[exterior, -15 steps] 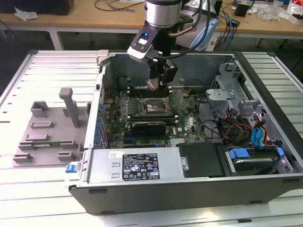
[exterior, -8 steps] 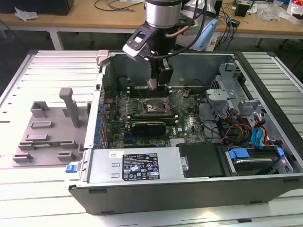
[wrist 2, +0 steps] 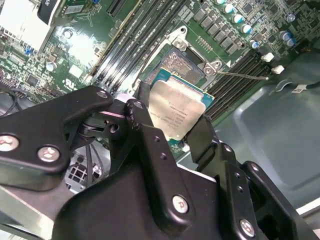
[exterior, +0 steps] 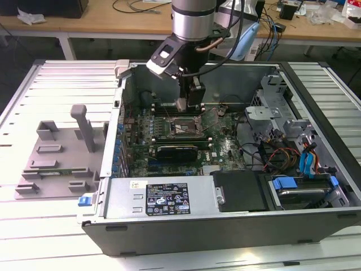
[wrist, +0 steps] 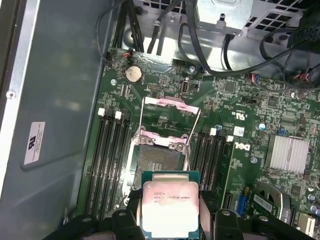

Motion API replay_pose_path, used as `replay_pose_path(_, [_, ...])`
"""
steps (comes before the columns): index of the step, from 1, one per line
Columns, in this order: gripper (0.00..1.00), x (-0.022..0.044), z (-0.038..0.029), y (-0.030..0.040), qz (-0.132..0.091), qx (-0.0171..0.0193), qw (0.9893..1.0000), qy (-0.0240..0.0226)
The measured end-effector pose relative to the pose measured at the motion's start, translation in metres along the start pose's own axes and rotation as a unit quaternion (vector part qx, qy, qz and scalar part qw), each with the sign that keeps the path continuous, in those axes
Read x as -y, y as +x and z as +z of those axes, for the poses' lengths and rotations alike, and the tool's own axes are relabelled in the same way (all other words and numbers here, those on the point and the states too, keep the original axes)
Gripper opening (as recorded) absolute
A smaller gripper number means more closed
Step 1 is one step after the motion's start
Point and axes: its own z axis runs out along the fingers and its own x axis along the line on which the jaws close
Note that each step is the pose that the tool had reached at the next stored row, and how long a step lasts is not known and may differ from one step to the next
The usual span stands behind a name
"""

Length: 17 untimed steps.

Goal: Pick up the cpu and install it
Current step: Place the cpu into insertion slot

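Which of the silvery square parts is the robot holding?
The smooth flat cpu, clamped in the gripper near the open socket; the other, a ribbed heatsink, sits on the board.

Case (exterior: 225, 231): top open, we find free entry from above. Socket (wrist: 157, 161): bare, free room over it beneath the cpu (wrist: 170, 205) clamped in the gripper (wrist: 170, 216). Hinged frame (wrist: 169, 101): raised at one socket edge. Memory slots (wrist: 107, 160): low, flanking on two sides. Cables (exterior: 271, 152), drive cage (exterior: 273, 96): we note crowding at one end.
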Motion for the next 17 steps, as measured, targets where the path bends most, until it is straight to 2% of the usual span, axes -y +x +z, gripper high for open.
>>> replay_pose_path(3, [0.54,0.0001,0.0019,0.0000,0.020,0.0005,0.9998,0.0001])
replay_pose_path(4, [0.54,0.0001,0.0046,0.0000,0.036,0.0009,0.9994,0.0002])
replay_pose_path(5, [0.54,0.0002,0.0074,0.0001,0.042,0.0011,0.9991,0.0003])
replay_pose_path(6, [0.54,0.0003,0.0106,0.0001,0.044,0.0011,0.9990,0.0003])
replay_pose_path(10, [0.54,0.0003,0.0148,0.0001,0.045,0.0012,0.9990,0.0004])
replay_pose_path(17, [0.54,-0.0027,0.0260,-0.0004,0.045,0.0012,0.9990,0.0003])
